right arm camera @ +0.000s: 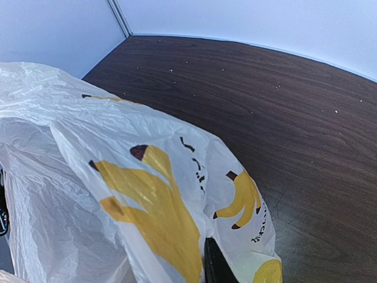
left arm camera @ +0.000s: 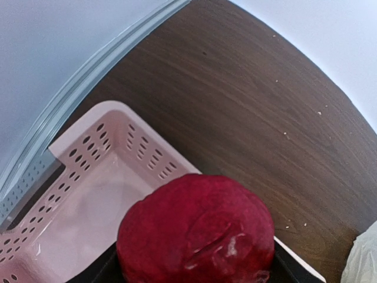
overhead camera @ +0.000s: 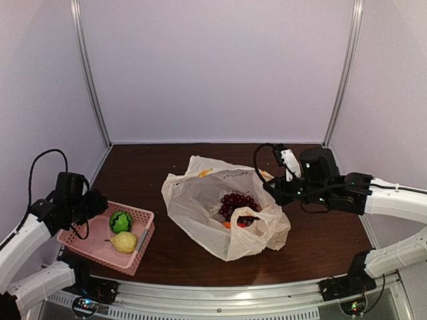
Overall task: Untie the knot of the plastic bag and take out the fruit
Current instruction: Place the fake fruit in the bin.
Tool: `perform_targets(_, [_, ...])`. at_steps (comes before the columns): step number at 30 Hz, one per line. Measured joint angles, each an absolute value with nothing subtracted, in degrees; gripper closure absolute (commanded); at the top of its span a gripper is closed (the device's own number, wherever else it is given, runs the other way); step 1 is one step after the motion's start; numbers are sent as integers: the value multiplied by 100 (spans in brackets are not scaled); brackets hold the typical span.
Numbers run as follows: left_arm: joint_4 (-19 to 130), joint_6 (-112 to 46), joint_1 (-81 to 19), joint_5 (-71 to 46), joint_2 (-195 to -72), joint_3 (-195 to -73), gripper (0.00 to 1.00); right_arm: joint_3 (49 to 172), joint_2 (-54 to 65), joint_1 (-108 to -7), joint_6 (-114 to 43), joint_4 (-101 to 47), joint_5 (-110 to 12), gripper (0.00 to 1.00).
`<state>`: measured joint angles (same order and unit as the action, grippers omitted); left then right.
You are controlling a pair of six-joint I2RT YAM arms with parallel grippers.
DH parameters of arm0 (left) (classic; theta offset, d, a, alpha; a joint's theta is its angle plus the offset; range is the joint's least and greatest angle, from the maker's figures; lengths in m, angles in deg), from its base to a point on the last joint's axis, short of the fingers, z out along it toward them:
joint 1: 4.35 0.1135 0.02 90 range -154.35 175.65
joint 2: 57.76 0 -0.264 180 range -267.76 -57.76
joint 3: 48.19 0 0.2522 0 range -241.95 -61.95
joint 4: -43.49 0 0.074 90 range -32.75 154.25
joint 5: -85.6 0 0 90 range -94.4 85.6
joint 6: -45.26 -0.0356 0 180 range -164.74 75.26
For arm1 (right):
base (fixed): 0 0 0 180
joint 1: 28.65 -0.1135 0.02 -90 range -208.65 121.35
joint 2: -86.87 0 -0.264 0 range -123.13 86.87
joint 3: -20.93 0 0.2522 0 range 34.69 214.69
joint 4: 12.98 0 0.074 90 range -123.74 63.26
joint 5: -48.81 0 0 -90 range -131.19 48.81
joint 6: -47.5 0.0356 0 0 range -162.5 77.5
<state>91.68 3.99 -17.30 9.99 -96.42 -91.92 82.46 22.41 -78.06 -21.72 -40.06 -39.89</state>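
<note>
Left fingers [left arm camera: 287, 266] clamping red apple [left arm camera: 197, 233], pink basket [left arm camera: 88, 153] beneath

The plastic bag [overhead camera: 193, 200] holding grapes [overhead camera: 237, 202] lies near the pink basket [overhead camera: 100, 255]

Pretty clearly a robotics lab booth, not anyone's kitchen. There's a dark wood-grain tabletop [overhead camera: 320, 247] boxed in behind and at both sides by plain pale panel walls [overhead camera: 220, 67]. Silver metal posts [overhead camera: 343, 73] rise at its back corners, and two white-and-black robot arms [overhead camera: 393, 200] are bolted to a slotted aluminium rail [overhead camera: 233, 297] along its near edge.
</note>
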Motion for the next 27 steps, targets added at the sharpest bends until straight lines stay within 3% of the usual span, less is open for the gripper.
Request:
perform_targets(6, [9306, 705, -1730, 1076, -9646, -8849, 44, 8246, 2236, -7806, -2150, -3928, -3961, 90])
perform_targets(10, [9315, 742, -1730, 1100, -9736, -8817, 34, 8246, 2236, -7806, -2144, -3901, -3957, 91])
perform_targets(12, [9295, 740, -1730, 1093, -9832, -8817, 23, 8246, 2236, -7806, -2135, -3899, -3952, 91])
perform_targets(16, [9234, 727, -1730, 1056, -9978, -8792, 19, 8246, 2236, -7806, -2129, -3897, -3924, 91])
perform_targets(19, [9193, 723, -1730, 1041, -9963, -8786, 8, 8246, 2238, -7806, -2126, -3897, -3915, 92])
perform_targets(27, [9173, 681, -1730, 1037, -9906, -8786, 3, 8246, 2236, -7806, -2124, -3897, -3874, 92])
